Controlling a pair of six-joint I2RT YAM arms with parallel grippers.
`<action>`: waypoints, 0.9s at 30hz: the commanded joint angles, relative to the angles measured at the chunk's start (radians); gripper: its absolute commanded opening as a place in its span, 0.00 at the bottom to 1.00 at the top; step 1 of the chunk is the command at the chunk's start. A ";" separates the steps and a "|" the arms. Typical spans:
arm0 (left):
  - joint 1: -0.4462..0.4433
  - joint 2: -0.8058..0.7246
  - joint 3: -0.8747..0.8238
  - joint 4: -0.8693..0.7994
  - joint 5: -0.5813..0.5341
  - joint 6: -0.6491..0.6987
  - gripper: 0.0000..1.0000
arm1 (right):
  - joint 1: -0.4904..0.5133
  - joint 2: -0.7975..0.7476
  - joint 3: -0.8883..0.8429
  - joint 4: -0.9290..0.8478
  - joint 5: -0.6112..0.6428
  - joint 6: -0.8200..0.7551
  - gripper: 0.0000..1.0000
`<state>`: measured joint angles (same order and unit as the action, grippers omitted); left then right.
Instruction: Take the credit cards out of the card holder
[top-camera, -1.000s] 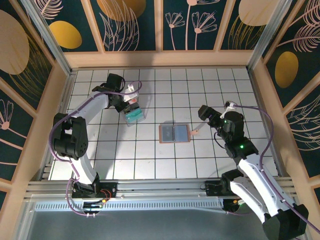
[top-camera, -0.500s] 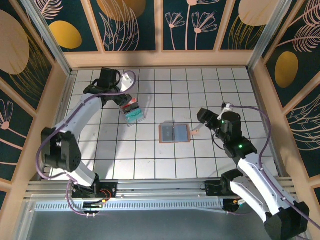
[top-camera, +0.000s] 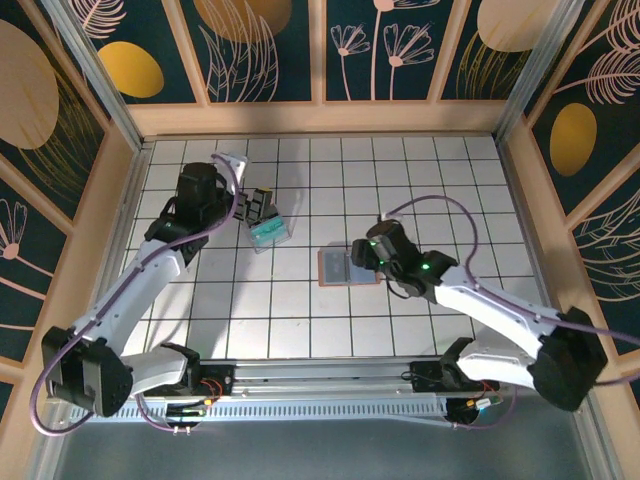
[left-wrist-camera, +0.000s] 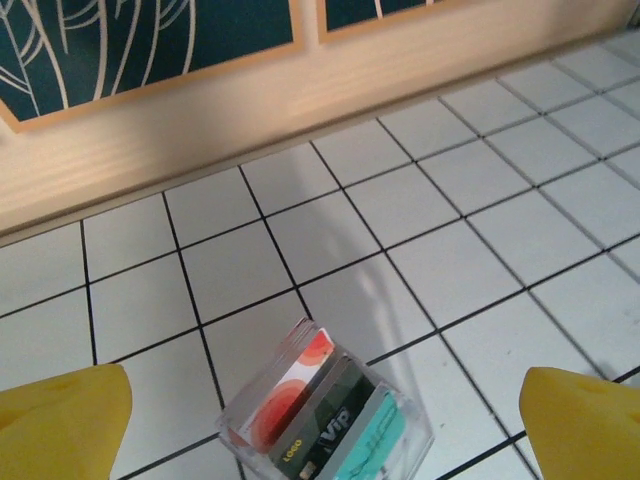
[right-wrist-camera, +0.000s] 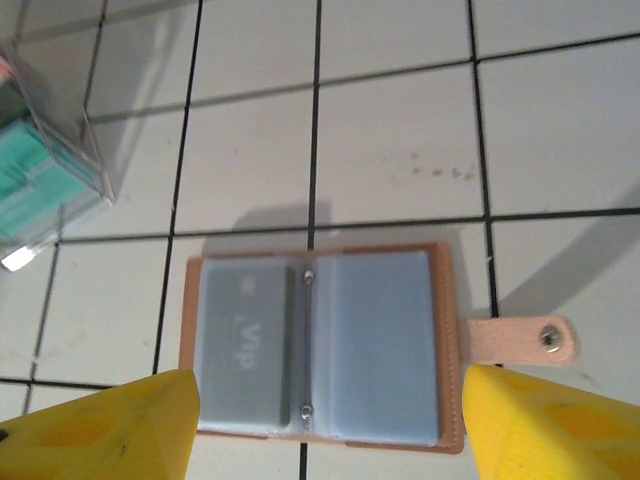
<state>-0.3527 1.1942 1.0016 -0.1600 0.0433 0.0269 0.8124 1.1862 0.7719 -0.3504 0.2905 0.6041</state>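
The left gripper is hanging wide open over the clear plastic box. Its two yellow fingers are standing well apart on either side, gripping nothing. Three cards are sitting packed side by side in that box: a white one with red-orange patches, a dark one lettered VIP and a teal one. Over to the other arm now, near the middle of the white tiled bench. There the right gripper is hovering low over the card holder, jaws spread about as wide as the holder and closed on nothing. One yellow finger is showing at each near corner of it. The card holder is lying opened flat, tan leather framing grey-blue pockets, with its little tab sticking out sideways. A grey card marked VIP is sitting in one pocket. Whether the other pocket is holding a card is hard to say through the cloudy plastic. From above, the box is standing well apart from the holder, off on the left arm's side and farther back.
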 joint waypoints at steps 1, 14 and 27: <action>0.003 -0.050 -0.059 0.107 -0.006 -0.127 0.99 | 0.052 0.085 0.061 -0.046 0.044 0.011 0.70; 0.003 -0.068 -0.203 0.162 -0.031 -0.292 0.99 | 0.202 0.460 0.283 -0.118 0.064 -0.013 0.61; 0.004 -0.099 -0.301 0.258 -0.138 -0.404 0.99 | 0.168 0.579 0.325 -0.106 0.070 -0.032 0.58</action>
<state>-0.3527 1.1172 0.7132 0.0475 -0.0437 -0.3283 0.9894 1.7390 1.0653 -0.4454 0.3332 0.5865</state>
